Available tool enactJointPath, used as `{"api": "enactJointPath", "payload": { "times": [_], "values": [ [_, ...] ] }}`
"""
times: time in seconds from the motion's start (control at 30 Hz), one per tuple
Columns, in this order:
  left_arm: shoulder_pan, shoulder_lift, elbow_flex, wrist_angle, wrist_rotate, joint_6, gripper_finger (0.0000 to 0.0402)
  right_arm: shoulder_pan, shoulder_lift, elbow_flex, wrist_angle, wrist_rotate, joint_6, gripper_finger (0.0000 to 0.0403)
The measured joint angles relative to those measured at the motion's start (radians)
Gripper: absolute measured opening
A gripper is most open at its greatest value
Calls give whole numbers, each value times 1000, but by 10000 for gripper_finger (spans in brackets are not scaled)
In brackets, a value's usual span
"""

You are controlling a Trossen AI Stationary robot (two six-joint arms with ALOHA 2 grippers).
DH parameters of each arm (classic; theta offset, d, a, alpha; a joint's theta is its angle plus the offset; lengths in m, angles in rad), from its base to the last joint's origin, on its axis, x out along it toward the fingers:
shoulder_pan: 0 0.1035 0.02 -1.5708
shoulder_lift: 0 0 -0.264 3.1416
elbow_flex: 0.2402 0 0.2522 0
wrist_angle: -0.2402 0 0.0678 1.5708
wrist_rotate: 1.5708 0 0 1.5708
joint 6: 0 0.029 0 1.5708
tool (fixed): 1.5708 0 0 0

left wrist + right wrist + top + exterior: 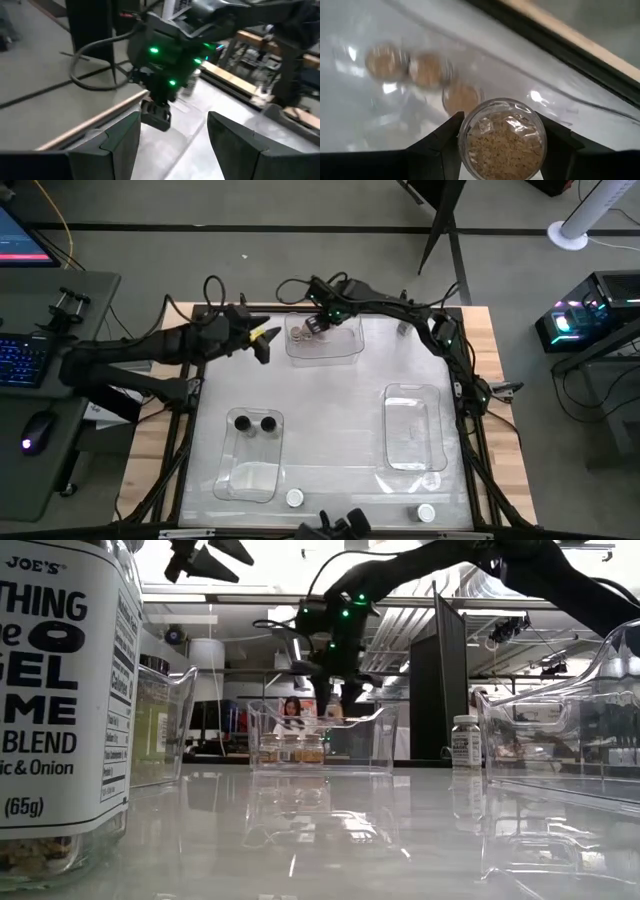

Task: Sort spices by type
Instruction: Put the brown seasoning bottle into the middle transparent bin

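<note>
Glossy white table top (330, 395) on a wooden bench fills the high view, with three clear bins on it. At the far edge, the far bin (324, 340) has the right gripper (318, 323) hanging over it, and a few jars can be made out inside. The left gripper (262, 340) sits just left of that bin, its fingers apart and nothing between them. A near-left bin (250, 455) holds two black-lidded jars (255, 422); the right bin (414, 425) looks bare. Two white-lidded jars (294, 498) stand at the near edge, and another small jar (402, 328) stands far right.

Level across the table, a big labelled jar (60, 700) fills the left foreground. Three brown jars (290, 748) stand side by side in the far bin (320, 738), with the right gripper (335, 705) directly above them. A white-capped jar (465, 742) stands alone on the table further right.

From the left wrist, two dark fingers (122, 140) stand wide with empty space between, facing the other arm's wrist with its green lights (167, 55).

From the right wrist, the fingers (442, 137) clamp a held jar (502, 137) of tan spice, seen end on, above three similar jars (425, 70) in the bin below.
</note>
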Motion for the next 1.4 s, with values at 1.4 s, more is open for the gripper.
{"api": "enactJointPath", "payload": {
  "times": [1.4],
  "values": [
    [199,-4,0,-2,292,114,218,-8,104,-8,41,74,341,197]
  ]
}}
